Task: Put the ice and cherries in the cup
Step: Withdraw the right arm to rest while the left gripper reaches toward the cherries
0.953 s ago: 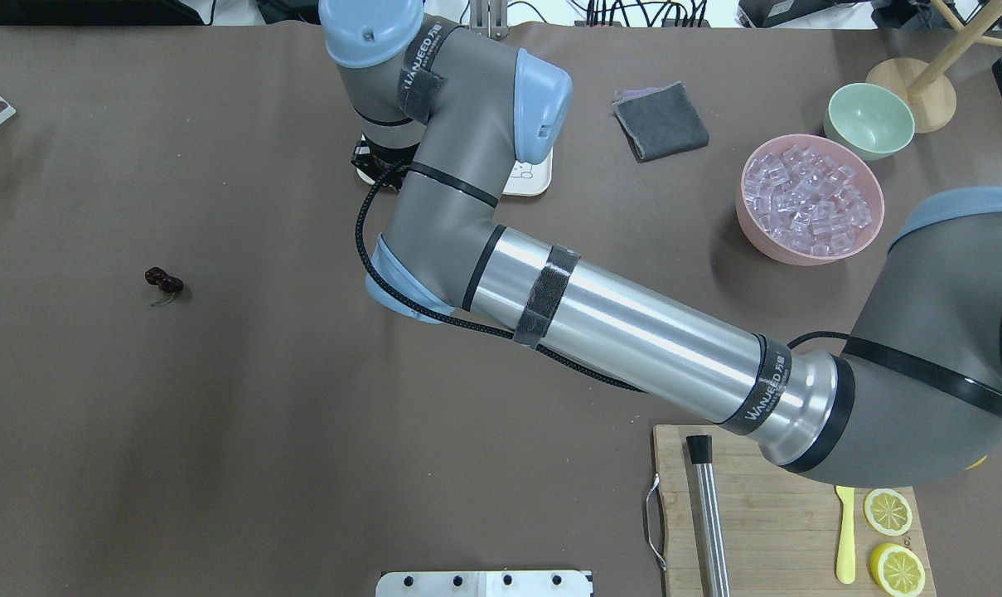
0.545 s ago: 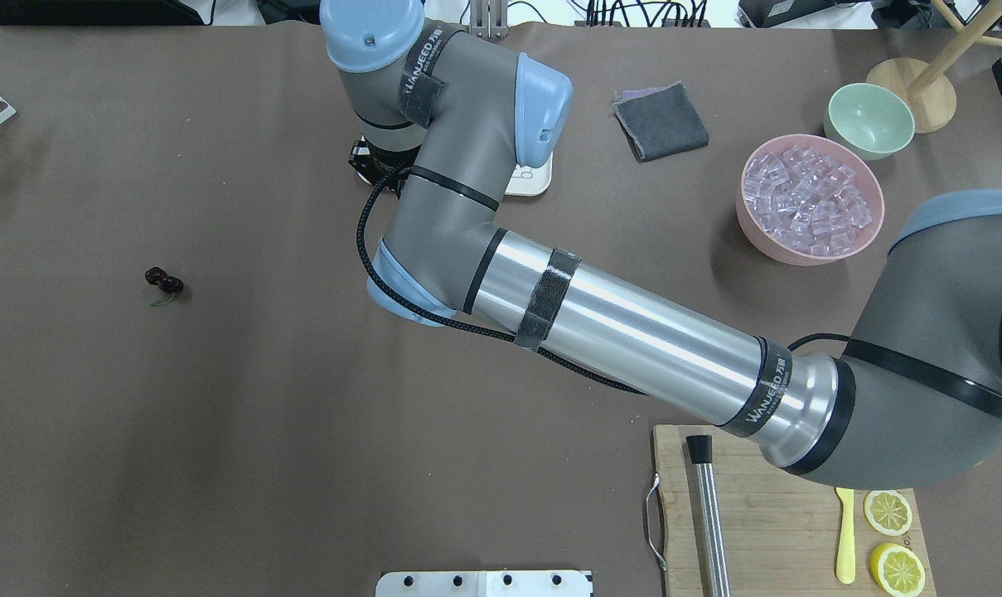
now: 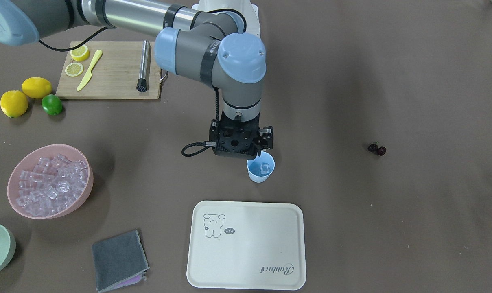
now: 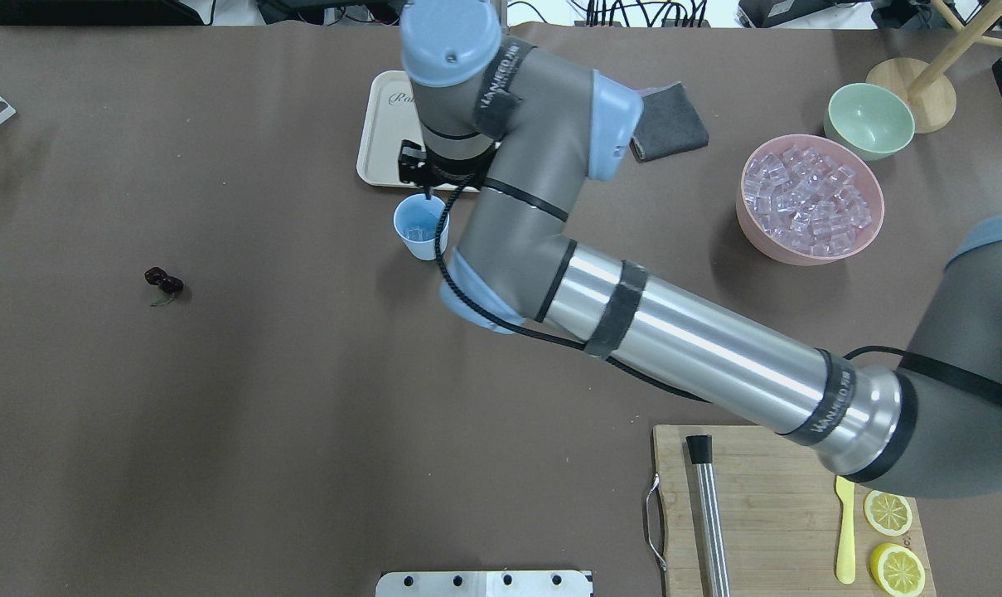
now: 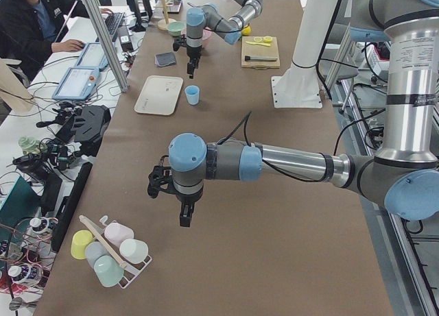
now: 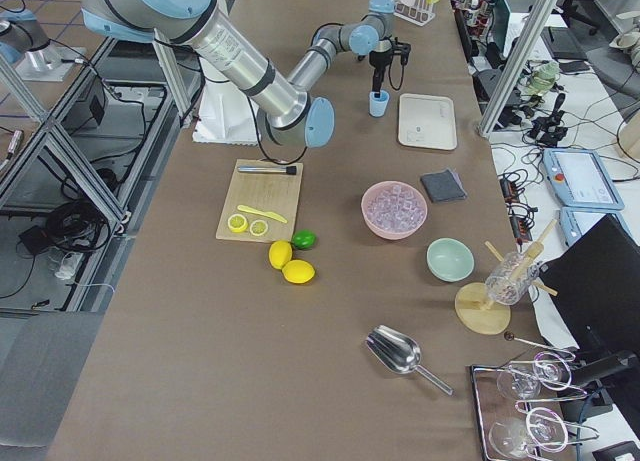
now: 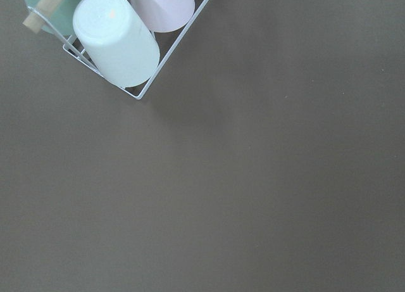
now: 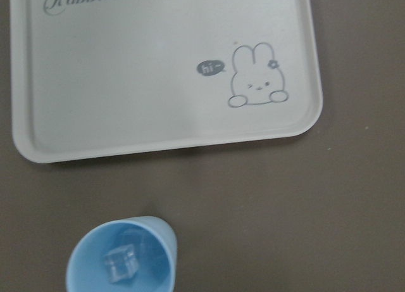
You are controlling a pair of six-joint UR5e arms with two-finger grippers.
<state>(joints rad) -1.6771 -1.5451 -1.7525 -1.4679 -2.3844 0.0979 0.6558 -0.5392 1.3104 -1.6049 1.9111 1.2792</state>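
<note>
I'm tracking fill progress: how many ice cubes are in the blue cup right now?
1: a clear ice cube lies on the bottom of the cup in the right wrist view. Another clear one could escape notice against the wall.

The table covering (image 3: 351, 224) is a smooth, matt brown sheet. The cup (image 3: 258, 178) is smooth light-blue plastic with a faint sheen, the ice cube (image 8: 121, 265) inside it is clear and glassy, and the cherries (image 3: 377, 149) are dark and glossy. The tray (image 3: 246, 260) is matt cream plastic, the cutting board (image 3: 111, 77) is pale grained wood, the bar (image 3: 143, 65) on it is brushed metal, and the cloth (image 3: 117, 259) is soft grey fabric.
</note>
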